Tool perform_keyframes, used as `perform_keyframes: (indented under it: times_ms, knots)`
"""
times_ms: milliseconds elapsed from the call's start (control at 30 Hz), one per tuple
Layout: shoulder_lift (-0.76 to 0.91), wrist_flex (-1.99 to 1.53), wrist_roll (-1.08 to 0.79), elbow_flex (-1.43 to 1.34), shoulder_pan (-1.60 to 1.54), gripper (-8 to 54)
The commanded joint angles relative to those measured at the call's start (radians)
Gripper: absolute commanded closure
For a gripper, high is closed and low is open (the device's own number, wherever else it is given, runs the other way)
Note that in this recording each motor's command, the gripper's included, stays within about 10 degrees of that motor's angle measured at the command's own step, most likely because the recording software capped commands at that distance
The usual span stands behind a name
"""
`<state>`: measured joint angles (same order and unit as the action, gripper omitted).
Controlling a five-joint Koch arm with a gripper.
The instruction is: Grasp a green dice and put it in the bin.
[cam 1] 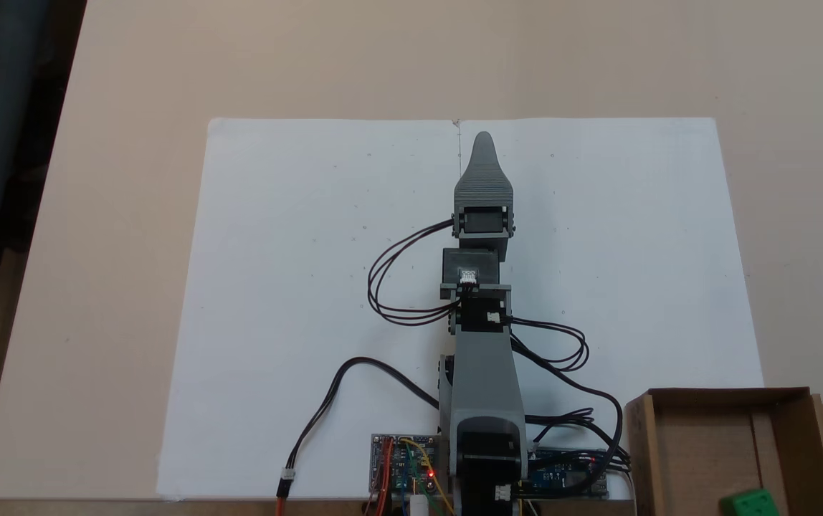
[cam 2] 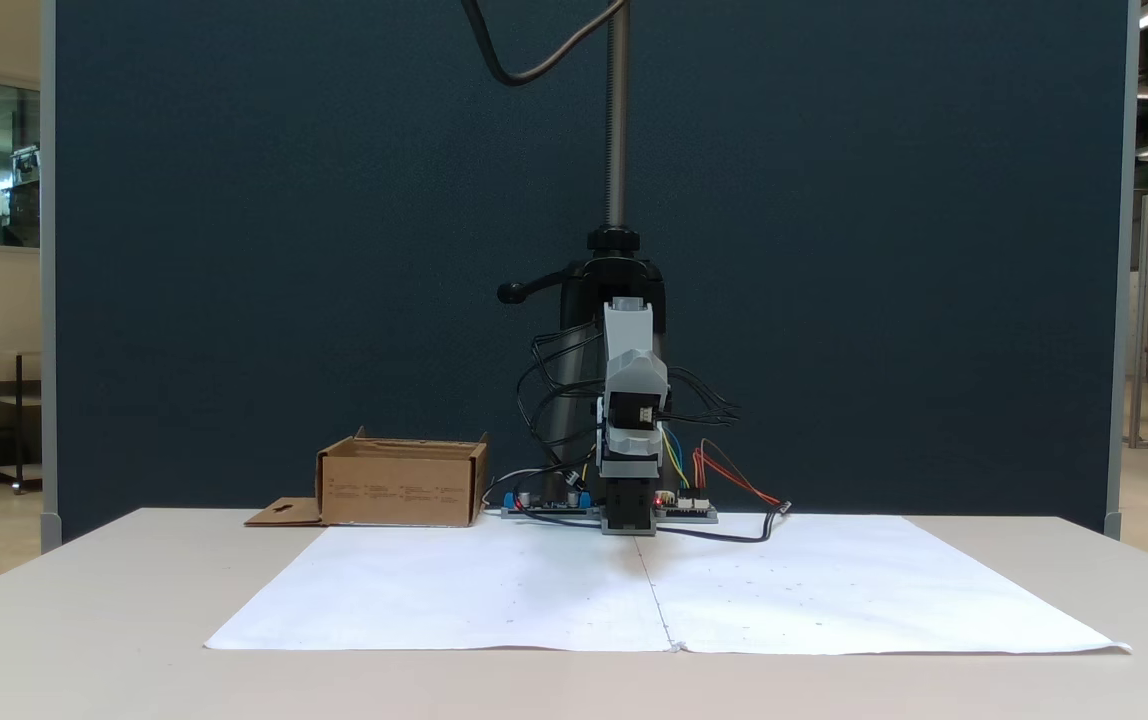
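The green dice (cam 1: 750,502) already sits inside the bin (cam 1: 641,459) — at the bottom right of a fixed view, well apart from the gripper (cam 1: 484,143), which points straight away over the white paper (cam 1: 297,287). Whether its jaws are parted or closed — I cannot tell.

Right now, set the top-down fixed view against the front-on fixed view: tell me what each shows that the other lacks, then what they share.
Top-down alone: the green dice lying inside the bin, and the gripper from above, its state unreadable. Front-on alone: the bin's outer front wall, the blue backdrop panel and the clamped pole behind the arm. Shared: the grey arm, the bin, the white paper, the circuit boards and the cables.
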<state>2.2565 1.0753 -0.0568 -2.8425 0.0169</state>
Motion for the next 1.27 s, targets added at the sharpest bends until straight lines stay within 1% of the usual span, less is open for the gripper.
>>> perform_keyframes:
  times_ms: [0,467,1233]
  knots:
    - [0.114,0.077,-0.023,-0.002,0.009,0.8]
    - [0.114,0.156,-0.023,-0.023,0.009,0.8]
    - [0.114,0.161,-0.023,-0.044,0.008,0.8]
